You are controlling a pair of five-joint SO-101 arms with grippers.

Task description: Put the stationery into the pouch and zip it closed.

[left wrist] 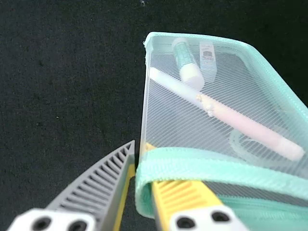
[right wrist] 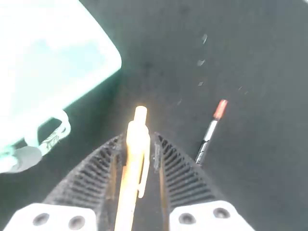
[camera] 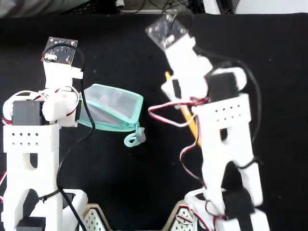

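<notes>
A teal mesh pouch [camera: 113,107] lies left of the table's middle, its zip pull loop [camera: 134,137] hanging off the near right corner. Through the mesh I see a pink-and-white pen [left wrist: 240,124] and a small white-capped tube [left wrist: 186,61] inside the pouch [left wrist: 211,91]. My left gripper [left wrist: 139,147] is shut on the pouch's teal rim at its left end. My right gripper [right wrist: 137,139] is shut on a yellow pen [right wrist: 134,159], held just right of the pouch [right wrist: 48,62]; the pen [camera: 192,126] pokes out from under the right arm.
A black pen with a red tip [right wrist: 210,134] lies on the black table beyond the right gripper. The right arm [camera: 226,125] stands over the table's right half. Open black surface lies in front of the pouch and at the far left.
</notes>
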